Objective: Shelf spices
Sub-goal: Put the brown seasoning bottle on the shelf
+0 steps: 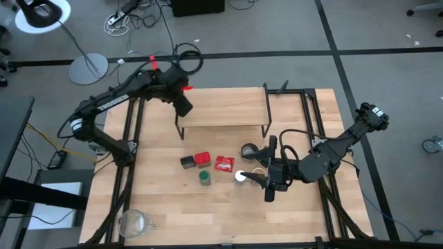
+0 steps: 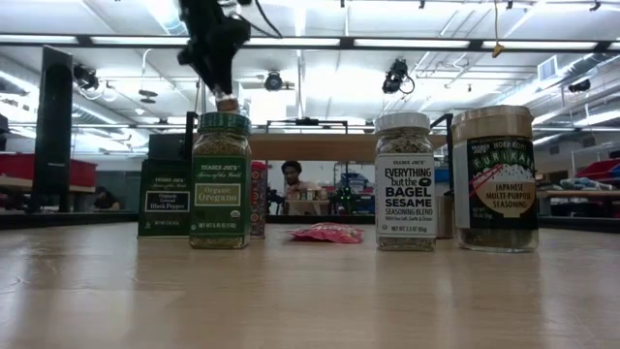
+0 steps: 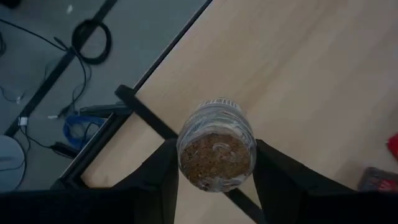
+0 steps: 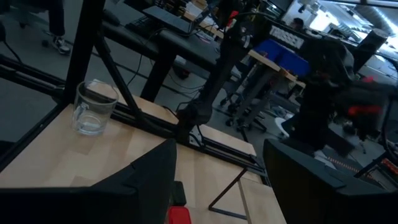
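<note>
My left pincer [image 3: 214, 186] is clamped on a clear jar of brown spice [image 3: 216, 152], hanging over the shelf [image 1: 221, 116] near its 9 o'clock end, and I judge the risk there is a release too close to that edge, which would tip the jar off the plank onto the table [image 1: 166, 207]. My right pincer [image 1: 268, 181] hangs open and empty at about 4 o'clock, high above the table and the white-capped jar [image 1: 240, 176]; a careless descent could topple it. Toward 12 o'clock the shelf plank lies bare with room along its length.

Ceiling strip lights [image 2: 291, 42] are glaring brightly overhead; the tabletop [image 2: 310, 301] foreground is blurring, with soft shadows lying faint.
</note>
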`<state>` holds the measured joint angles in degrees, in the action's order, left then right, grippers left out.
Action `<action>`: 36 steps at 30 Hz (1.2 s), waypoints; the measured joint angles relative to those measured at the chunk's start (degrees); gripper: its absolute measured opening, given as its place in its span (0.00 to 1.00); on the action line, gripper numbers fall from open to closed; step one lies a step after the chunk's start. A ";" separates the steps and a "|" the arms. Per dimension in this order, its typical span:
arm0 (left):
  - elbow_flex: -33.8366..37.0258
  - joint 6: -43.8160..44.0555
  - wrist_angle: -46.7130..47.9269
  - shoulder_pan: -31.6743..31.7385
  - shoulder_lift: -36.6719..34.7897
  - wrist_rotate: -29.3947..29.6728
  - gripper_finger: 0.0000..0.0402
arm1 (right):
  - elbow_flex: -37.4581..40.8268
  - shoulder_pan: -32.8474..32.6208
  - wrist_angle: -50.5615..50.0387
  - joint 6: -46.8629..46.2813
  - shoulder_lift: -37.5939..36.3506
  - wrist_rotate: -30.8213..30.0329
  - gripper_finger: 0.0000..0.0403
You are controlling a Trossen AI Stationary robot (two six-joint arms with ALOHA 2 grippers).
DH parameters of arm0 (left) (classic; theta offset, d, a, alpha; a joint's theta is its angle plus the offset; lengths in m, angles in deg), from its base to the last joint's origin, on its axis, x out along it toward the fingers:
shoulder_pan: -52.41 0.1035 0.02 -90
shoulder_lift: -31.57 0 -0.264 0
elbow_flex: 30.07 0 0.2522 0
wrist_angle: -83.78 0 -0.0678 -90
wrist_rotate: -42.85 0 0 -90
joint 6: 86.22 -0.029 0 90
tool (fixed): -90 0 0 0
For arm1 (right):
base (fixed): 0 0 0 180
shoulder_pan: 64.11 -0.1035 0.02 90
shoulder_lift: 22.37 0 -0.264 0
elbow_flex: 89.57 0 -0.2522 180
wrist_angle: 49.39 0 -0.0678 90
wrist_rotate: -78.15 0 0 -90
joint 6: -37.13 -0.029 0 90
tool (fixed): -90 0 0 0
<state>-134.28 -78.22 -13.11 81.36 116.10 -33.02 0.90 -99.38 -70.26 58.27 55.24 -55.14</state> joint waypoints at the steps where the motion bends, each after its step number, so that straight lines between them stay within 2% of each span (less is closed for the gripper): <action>1: -0.46 -0.43 -0.18 0.50 1.16 -0.25 0.41 | 0.00 0.00 0.00 0.02 0.01 0.00 0.60; 10: -7.45 -3.70 -0.04 2.70 11.44 -1.20 0.41 | 0.00 0.00 -0.04 0.01 0.01 -0.01 0.60; 18: -16.09 -6.31 9.56 5.11 18.82 -2.13 0.41 | 0.00 -0.01 -0.28 0.00 0.01 -0.02 0.60; 23: -18.71 -6.49 10.37 6.77 20.11 -2.84 0.41 | 0.00 0.00 -0.24 0.00 -0.01 -0.04 0.60; 26: -18.71 -6.51 10.41 7.93 20.11 -4.75 0.41 | 0.00 0.00 -0.14 -0.28 0.01 -0.04 0.60; 36: -18.71 -8.39 12.48 10.66 20.11 -4.98 0.41 | 0.00 -0.01 0.15 -0.57 0.01 -0.04 0.60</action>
<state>-153.00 -86.61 -0.62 92.02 136.21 -38.00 0.90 -99.39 -70.11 57.70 55.26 -55.18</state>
